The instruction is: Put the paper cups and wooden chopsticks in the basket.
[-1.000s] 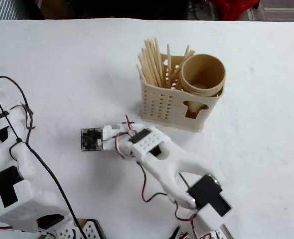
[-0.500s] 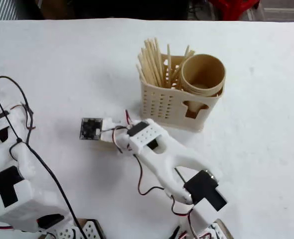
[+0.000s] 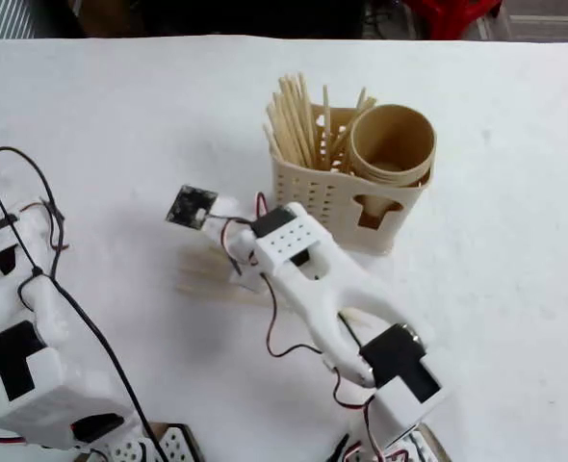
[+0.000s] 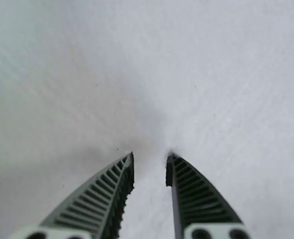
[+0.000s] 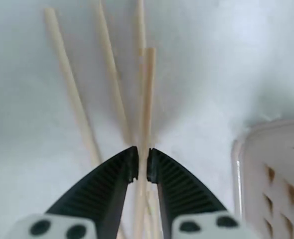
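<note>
We lift one chopstick (image 5: 148, 89) clear
Our right gripper (image 5: 142, 168) pinches it; we should rise straight, sparing loose sticks (image 5: 70, 89) beside the jaws.

Matt wood chopsticks (image 3: 296, 125), smooth plastic basket (image 3: 308, 207), paper cups (image 3: 392, 144), matt tbl (image 3: 120, 115).

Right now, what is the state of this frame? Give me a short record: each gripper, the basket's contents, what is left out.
left gripper: open, empty, over bare table
right gripper: shut on one chopstick, near the basket
in basket: nested paper cups, a bundle of chopsticks
left out: loose chopsticks lying on the table by the right gripper
</note>
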### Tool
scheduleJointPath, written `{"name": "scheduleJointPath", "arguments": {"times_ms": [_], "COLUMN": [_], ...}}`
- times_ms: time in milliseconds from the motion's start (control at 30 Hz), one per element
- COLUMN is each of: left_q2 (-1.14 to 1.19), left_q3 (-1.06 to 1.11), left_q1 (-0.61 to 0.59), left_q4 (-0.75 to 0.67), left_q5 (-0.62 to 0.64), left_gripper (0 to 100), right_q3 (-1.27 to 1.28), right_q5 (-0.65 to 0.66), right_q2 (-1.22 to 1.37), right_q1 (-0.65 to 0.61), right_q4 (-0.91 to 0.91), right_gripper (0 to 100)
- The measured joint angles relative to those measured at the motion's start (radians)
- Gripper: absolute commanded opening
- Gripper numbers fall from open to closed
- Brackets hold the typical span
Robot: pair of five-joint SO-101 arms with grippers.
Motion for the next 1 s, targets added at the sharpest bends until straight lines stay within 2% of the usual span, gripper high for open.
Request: {"name": "scheduleJointPath", "arguments": {"times_ms": [267, 467, 600, 733, 833, 1000], "left_q2": [0.0, 0.0, 0.0, 0.0, 0.0, 0.0], "left_q3": [0.0, 0.0, 0.0, 0.0, 0.0, 0.0], "left_q1": [0.0, 0.0, 0.0, 0.0, 0.0, 0.0], "left_q4": [0.0, 0.0, 0.0, 0.0, 0.0, 0.0], "left_q5": [0.0, 0.0, 0.0, 0.0, 0.0, 0.0], "left_gripper": [12, 12, 12, 12, 12, 12], "right_q3": [0.051, 0.126, 0.117, 0.037, -0.029, -0.049], "right_q5": [-0.071, -0.089, -0.201, -0.304, -0.324, -0.33], "right_q2": [-0.167, -0.494, -0.736, -0.905, -0.942, -0.948], "right_q1": [0.009, 0.009, 0.009, 0.009, 0.014, 0.089], "right_q4": [0.002, 0.002, -0.002, -0.08, -0.178, -0.414], "right_gripper": [1.7, 1.7, 1.7, 1.7, 1.8, 2.0]}}
